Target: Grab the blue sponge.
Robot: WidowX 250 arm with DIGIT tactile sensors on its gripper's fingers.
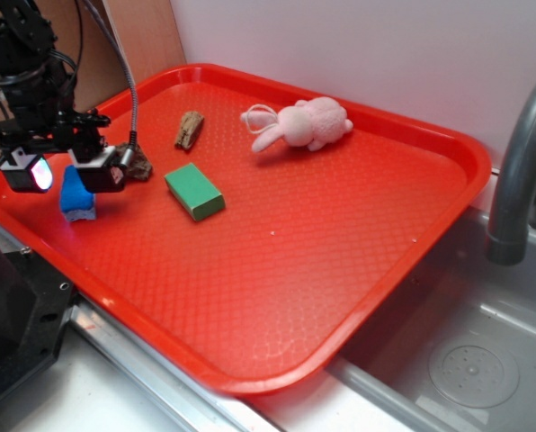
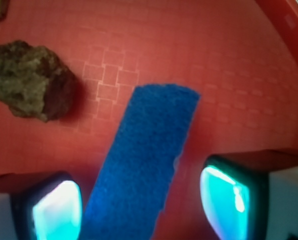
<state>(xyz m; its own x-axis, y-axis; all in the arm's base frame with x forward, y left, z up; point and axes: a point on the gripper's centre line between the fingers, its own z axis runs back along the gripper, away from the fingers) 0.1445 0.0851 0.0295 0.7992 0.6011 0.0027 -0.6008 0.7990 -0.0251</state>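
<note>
The blue sponge [image 1: 77, 201] lies flat on the red tray [image 1: 322, 270] near its left edge, with a pale layer under its blue top. My gripper [image 1: 63, 173] hangs just above it, jaws open, one finger on each side. In the wrist view the blue sponge [image 2: 149, 155] runs slantwise between my two glowing fingertips [image 2: 56, 210]. A gap of red tray shows between the sponge and the right one. The gripper [image 2: 139, 205] holds nothing.
A green rectangular block [image 1: 194, 191] lies right of the sponge. A brown rock [image 2: 31, 80] sits just behind my gripper, and a piece of wood [image 1: 189, 129] lies further back. A pink plush bunny [image 1: 302, 124] lies at the tray's back. A sink and faucet [image 1: 520, 171] stand to the right.
</note>
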